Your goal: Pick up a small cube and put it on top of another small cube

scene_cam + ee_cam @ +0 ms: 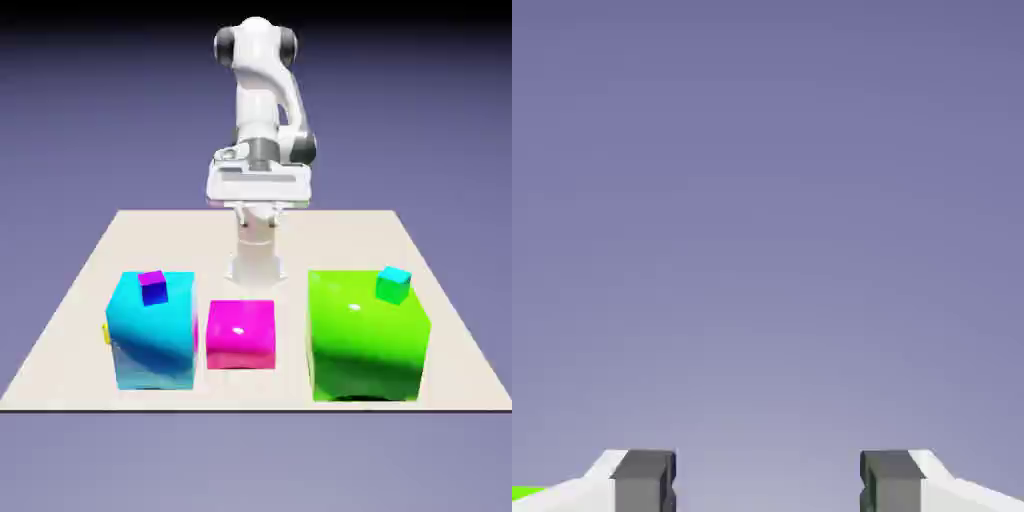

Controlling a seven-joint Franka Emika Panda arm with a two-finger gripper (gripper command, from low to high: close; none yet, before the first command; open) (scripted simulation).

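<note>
The small cube, the magenta-purple one, shows in neither view. Another small cube (153,288), dark blue with a purple-tinted top, sits on top of a big cyan block (152,335) at the exterior view's left. My gripper (258,200) hangs high above the table's far side, well behind and above all the blocks. In the hand view my gripper (767,485) is open, with only the plain backdrop between its two grey fingertips (644,482).
A big magenta block (240,334) stands in the middle and a big green block (367,335) at the right, with a tiny teal cube (393,284) on top. A small yellow bit (105,332) pokes out beside the cyan block. A green sliver (526,492) shows in the hand view's corner.
</note>
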